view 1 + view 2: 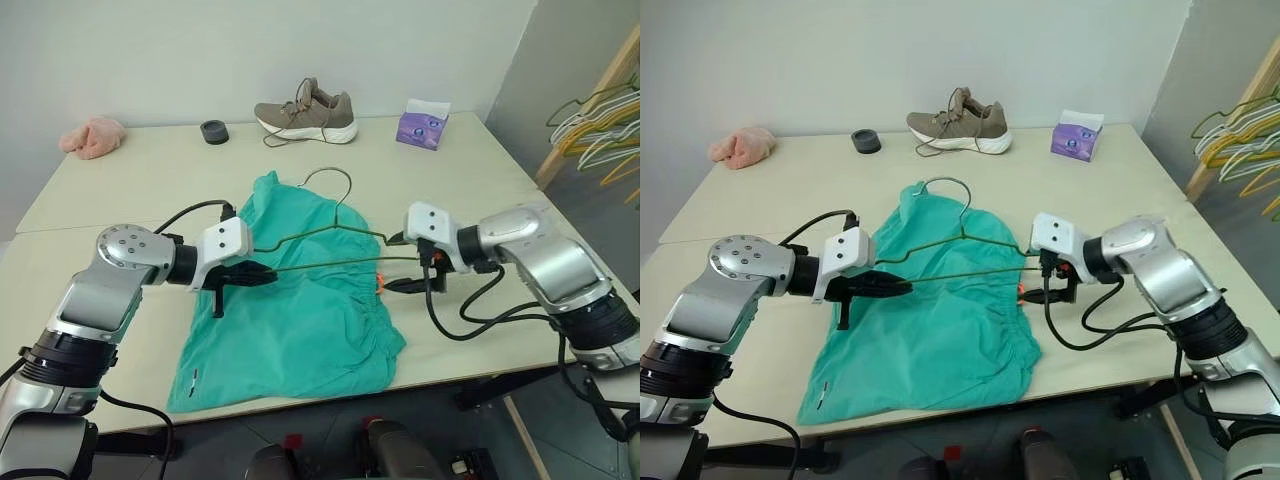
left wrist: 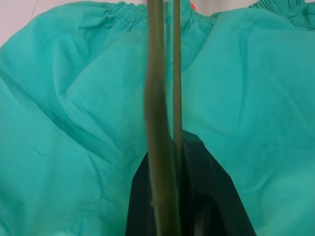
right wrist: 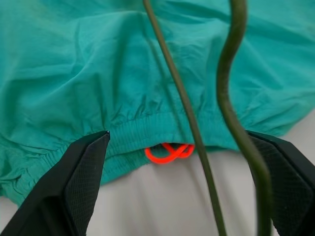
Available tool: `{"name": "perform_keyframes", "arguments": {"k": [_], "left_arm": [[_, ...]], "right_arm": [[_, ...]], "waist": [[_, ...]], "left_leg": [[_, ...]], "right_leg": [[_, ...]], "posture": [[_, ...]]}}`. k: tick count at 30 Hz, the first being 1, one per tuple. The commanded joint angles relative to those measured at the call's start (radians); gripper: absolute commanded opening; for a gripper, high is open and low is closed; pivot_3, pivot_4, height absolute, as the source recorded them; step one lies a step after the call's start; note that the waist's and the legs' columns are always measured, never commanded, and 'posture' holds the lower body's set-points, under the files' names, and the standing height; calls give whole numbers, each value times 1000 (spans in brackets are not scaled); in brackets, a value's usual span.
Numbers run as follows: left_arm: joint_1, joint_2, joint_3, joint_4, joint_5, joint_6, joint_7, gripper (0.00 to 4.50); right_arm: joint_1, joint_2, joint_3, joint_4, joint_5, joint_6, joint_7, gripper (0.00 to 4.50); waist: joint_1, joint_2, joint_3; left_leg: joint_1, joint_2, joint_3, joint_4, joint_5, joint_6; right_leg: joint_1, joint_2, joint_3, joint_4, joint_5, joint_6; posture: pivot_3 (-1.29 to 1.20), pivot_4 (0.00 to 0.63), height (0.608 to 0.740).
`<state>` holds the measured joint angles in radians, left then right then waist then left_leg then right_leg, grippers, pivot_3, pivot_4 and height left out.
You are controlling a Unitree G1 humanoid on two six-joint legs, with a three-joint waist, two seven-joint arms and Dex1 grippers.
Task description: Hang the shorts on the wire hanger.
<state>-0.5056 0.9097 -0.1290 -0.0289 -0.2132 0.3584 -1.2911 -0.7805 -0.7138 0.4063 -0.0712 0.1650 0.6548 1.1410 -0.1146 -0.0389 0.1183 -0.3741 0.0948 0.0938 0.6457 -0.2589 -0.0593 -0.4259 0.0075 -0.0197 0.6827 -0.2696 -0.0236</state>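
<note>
Teal shorts (image 1: 300, 320) flat on table (image 1: 480, 180), wire hanger (image 1: 330, 245) pinched by left gripper (image 1: 262, 272), right gripper (image 1: 408, 262) agape.

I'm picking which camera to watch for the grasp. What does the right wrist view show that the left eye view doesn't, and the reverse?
Right wrist only: a close look at the orange loop under the waistband, framed by the open right hand, and bends in the wire.
Left eye only: the whole table, shoe, tissue box, pink cloth, and the left hand shut on the hanger.
Both: the shorts and hanger.
</note>
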Motion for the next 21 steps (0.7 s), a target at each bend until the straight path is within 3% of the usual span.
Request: {"name": "perform_keyframes", "arguments": {"k": [1,11,18,21], "left_arm": [[-13,20,11,-31,6,-19,-7,0],[-8,24,10,-54,0,5,-17,0],[-7,-31,13,-6,4,4,30,0],[-14,-59,27,9,-6,1,48,728]], "right_arm": [[-46,17,-16,0,-11,29,-6,3540],[-34,60,-21,6,1,103,-16,27],[0,55,-30,-31,10,128,-17,27],[17,52,-40,-49,16,145,-27,0]], "waist": [[0,0,0],[2,0,0],[3,1,1],[3,0,1]], "left_leg": [[0,0,0,0,0,0],[0,0,0,0,0,0],[0,0,0,0,0,0],[0,0,0,0,0,0]], "right_leg": [[0,0,0,0,0,0],[0,0,0,0,0,0],[0,0,0,0,0,0],[0,0,0,0,0,0]], "posture": [[-155,115,740],[-152,119,740],[-159,117,740],[-161,116,740]]}}
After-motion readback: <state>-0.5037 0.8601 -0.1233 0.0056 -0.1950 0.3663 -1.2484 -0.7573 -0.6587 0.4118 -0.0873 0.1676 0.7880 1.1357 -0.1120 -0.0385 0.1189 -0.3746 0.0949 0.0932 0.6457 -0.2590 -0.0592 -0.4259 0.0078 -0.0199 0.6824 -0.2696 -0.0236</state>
